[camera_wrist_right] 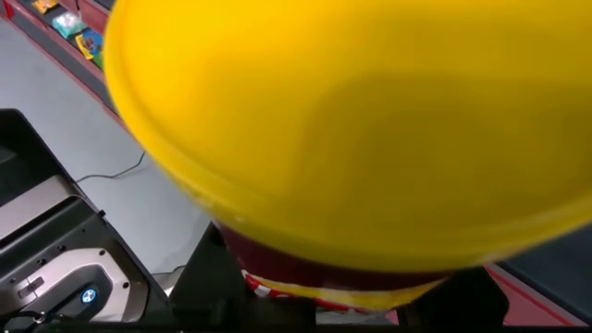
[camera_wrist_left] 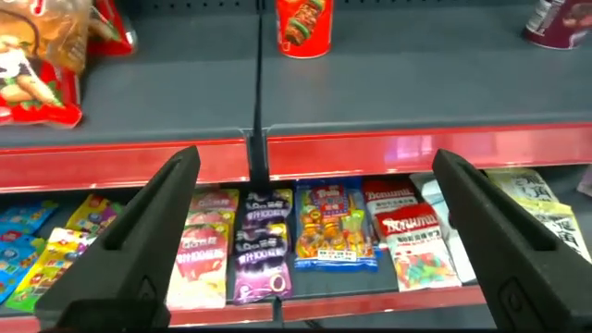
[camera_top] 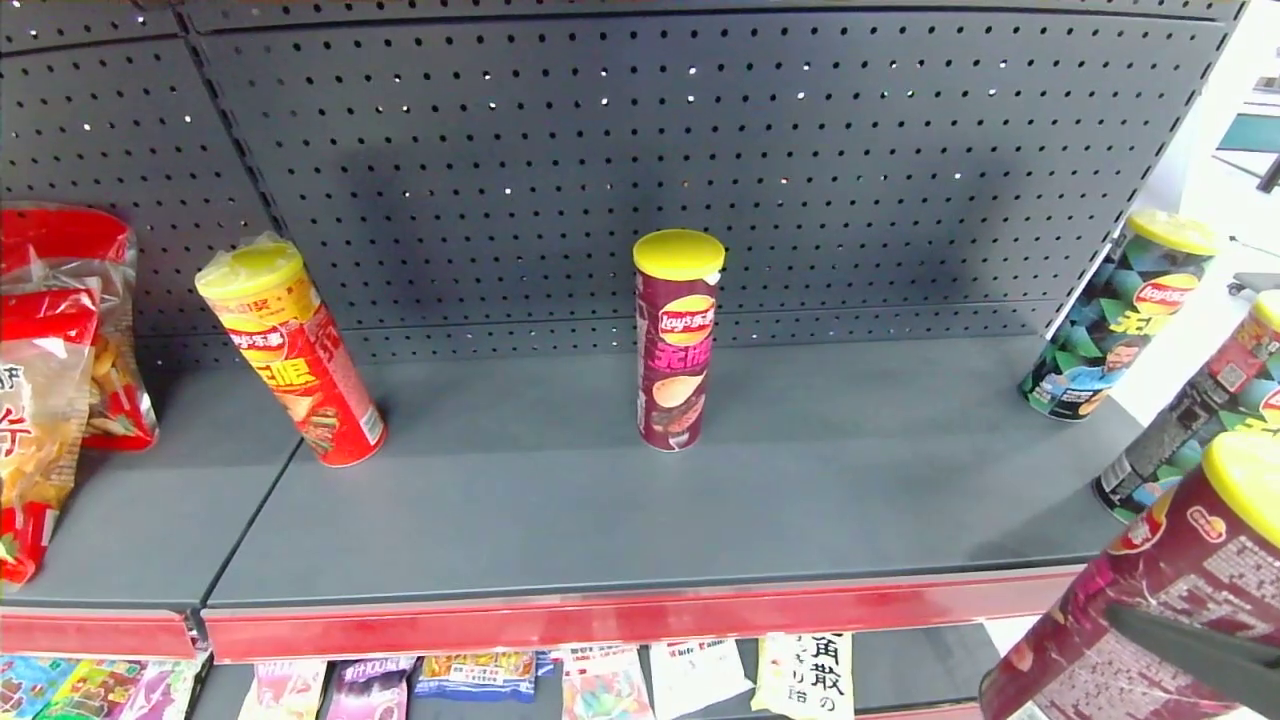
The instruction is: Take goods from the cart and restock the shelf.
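The left claw (camera_wrist_left: 314, 245) is held level before the red front edge of the shelf (camera_top: 600, 490), its two dark fingers (camera_wrist_left: 139, 240) spread wide with nothing between them, and it is aimed at that edge, above the candy packets (camera_wrist_left: 324, 231) laid on the lower shelf. The right claw (camera_wrist_right: 333, 301) is closed around a maroon chip can (camera_top: 1150, 600) with a yellow lid, which is held tilted in front of the shelf's right end, off the shelf board; one dark finger (camera_top: 1190, 640) is seen across its lower body. On the shelf, a second maroon can (camera_top: 678, 340) is stood upright at the middle, a red can (camera_top: 290, 350) well to its left, and a teal can (camera_top: 1120, 320) at the right end. Another teal can (camera_top: 1190, 410) is seen near the right front corner. Snack bags (camera_top: 50, 380) are piled at the far left.
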Motion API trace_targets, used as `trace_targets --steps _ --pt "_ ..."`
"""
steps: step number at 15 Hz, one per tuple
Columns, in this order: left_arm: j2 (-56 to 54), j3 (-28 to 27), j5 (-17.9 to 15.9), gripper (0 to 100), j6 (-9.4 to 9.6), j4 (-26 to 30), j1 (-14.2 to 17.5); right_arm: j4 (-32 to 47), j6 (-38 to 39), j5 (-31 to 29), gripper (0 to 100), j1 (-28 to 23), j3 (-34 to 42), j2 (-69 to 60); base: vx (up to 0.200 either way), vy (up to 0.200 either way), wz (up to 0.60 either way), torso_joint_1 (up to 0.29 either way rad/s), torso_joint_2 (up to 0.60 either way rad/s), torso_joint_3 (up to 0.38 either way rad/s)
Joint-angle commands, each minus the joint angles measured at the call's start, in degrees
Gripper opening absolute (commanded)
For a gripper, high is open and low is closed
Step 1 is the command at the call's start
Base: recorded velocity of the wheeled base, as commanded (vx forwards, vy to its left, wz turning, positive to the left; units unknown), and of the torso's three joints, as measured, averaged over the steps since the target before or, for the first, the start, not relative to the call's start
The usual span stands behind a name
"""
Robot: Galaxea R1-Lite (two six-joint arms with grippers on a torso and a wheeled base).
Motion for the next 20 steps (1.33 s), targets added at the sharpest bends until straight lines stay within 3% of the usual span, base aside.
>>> trace_targets --steps 1,2,3,4,6,7,8,9,10,17,20 --pt "0.2 -2.48 -2.67 100 0.19 -0.27 0.07 -0.13 -0.02 0.01 0 0.2 -0.46 -0.28 0.0 0.0 0.0 0.0 0.0 0.0" --pt "8.64 -13.38 -3.81 100 -1.39 -0.18 -1.07 -0.13 -0.02 0.19 0 0.28 -0.37 -0.11 0.0 0.0 0.0 0.0 0.0 0.0" --pt "16.46 -21.2 -4.16 100 -4.12 -0.18 -1.87 -0.22 -0.2 0.19 0 0.28 -0.46 0.42 0.0 0.0 0.0 0.0 0.0 0.0" --pt "23.84 -28.76 -6.8 100 -4.82 -0.18 -3.8 -0.13 -0.11 0.19 0 0.28 -0.28 0.51 0.0 0.0 0.0 0.0 0.0 0.0" --pt "38.25 -37.11 -16.12 100 -0.42 -0.45 -7.31 -0.22 -0.28 -0.34 0 0.2 -1.69 2.53 0.0 0.0 0.0 0.0 0.0 0.0" --pt "38.78 -37.28 -16.47 100 -0.25 -0.45 -7.49 -0.22 -0.28 -0.34 0 0.28 -1.78 2.62 0.0 0.0 0.0 0.0 0.0 0.0" --pt "52.23 -41.33 -27.63 100 1.42 -0.71 -12.5 -0.22 -0.28 -2.1 0 0.11 -3.8 4.46 0.0 0.0 0.0 0.0 0.0 0.0" --pt "56.54 -42.47 -30.44 100 2.3 -1.24 -13.73 -0.22 -0.28 -2.98 0 0.02 -4.24 5.08 0.0 0.0 0.0 0.0 0.0 0.0" --pt "63.92 -44.31 -33.43 100 4.32 -4.14 -16.98 -0.22 -0.28 -3.77 0 0.11 -4.59 5.08 0.0 0.0 0.0 0.0 0.0 0.0" --pt "90.81 -51.26 -33.78 100 5.9 -22.95 -25.6 -0.22 -0.11 -3.94 0 -0.07 -5.03 4.81 0.0 0.0 0.0 0.0 0.0 0.0" --pt "96.53 -56.53 -33.7 100 7.31 -24.53 -27.09 -0.22 -0.02 -4.03 0 -0.16 -4.76 4.38 0.0 0.0 0.0 0.0 0.0 0.0"
